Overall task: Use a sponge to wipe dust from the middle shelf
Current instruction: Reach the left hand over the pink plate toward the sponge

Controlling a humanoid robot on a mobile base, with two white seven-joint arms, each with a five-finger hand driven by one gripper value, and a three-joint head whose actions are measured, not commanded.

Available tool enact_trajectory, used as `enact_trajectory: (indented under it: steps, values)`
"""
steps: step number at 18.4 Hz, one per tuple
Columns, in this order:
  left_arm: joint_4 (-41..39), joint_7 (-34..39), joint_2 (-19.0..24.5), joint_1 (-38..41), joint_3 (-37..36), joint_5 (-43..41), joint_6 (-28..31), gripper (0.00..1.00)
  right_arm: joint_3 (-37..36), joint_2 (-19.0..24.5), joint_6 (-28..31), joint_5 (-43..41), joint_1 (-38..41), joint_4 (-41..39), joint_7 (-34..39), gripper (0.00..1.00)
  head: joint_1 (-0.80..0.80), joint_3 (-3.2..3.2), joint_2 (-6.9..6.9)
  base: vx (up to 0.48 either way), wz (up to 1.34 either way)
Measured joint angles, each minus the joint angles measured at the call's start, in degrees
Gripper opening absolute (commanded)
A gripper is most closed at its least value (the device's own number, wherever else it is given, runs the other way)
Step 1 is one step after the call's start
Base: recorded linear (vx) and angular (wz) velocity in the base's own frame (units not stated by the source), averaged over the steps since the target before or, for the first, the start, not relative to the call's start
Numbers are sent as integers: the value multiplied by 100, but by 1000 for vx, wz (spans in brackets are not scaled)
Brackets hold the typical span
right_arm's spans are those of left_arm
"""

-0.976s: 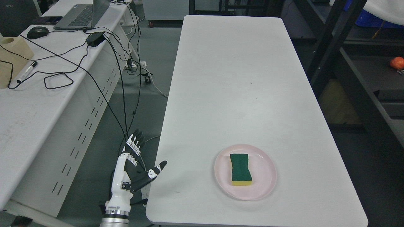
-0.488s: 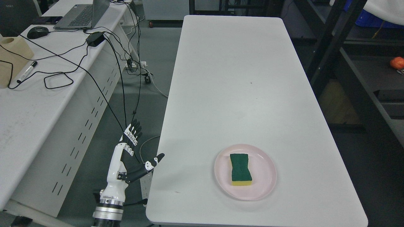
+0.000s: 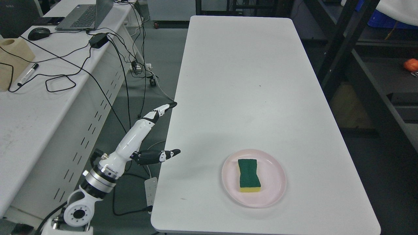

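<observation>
Left white-and-black robot hand [image 3: 148, 138] fingers apart, empty, beside white counter [image 3: 241, 81] edge; risks clipping edge reaching green-yellow rectangular sponge [image 3: 249, 175] on round pink plate [image 3: 272, 192].

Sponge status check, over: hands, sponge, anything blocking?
Left hand open, empty, beside table's left edge; right hand out of view. Green-and-yellow sponge flat on round pink plate, untouched. Nothing between hand and sponge.

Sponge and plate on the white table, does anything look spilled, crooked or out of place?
Nothing stands out. The sponge lies flat, green side up, inside the pink plate, which sits fully on the table. No spills show.
</observation>
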Motion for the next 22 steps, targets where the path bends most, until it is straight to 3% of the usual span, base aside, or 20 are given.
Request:
enact_trajectory:
  steps: [2,4,7,12,22]
  values:
    - [252,-125,160,-515,-6,-1057,-571,90,0,0,0,0,0,0,-7,100,0,0,0,0,0]
    - [451,-335,289,-973,-87,-1956,-960,96,0,0,0,0,0,0,-15,100,0,0,0,0,0]
    - [664,-501,375,-1517,-221,-2698,-1156,94,0,0,0,0,0,0,-21,100,0,0,0,0,0]
    - [890,-601,372,-1977,-662,-3247,-1299,94,0,0,0,0,0,0,-2,100,0,0,0,0,0]
    - [1186,-622,-329,-1921,-1678,-3514,-1316,92,0,0,0,0,1,0,8,100,0,0,0,0,0]
